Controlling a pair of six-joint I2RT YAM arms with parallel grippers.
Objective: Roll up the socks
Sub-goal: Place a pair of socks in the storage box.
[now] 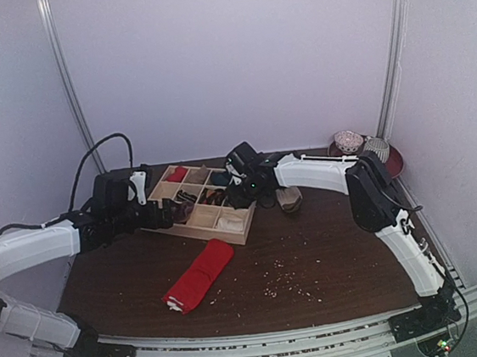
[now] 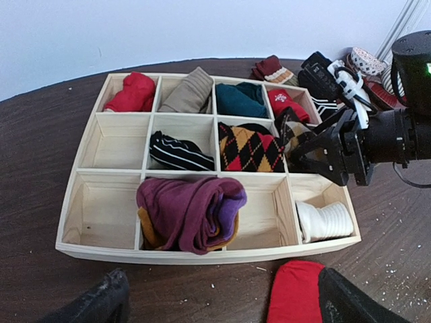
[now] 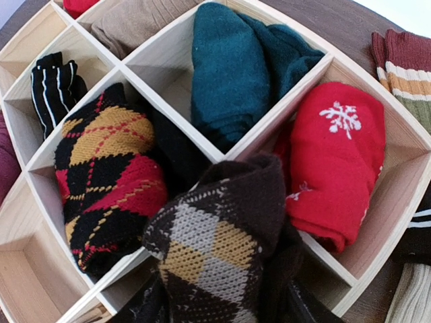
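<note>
The plain red sock lies rolled flat on the dark table in front of the wooden tray; its end shows in the left wrist view. My left gripper hovers open just before the tray's front wall, one finger beside the red sock. The brown argyle sock, rolled into a bundle, sits over a right-hand tray compartment. My right gripper stands around it with its jaws spread; the fingertips are mostly hidden by the fabric.
Other compartments hold rolled socks: purple, white, black-and-red argyle, teal, red with a snowflake, black striped. Loose socks pile at the back right. Crumbs dot the table.
</note>
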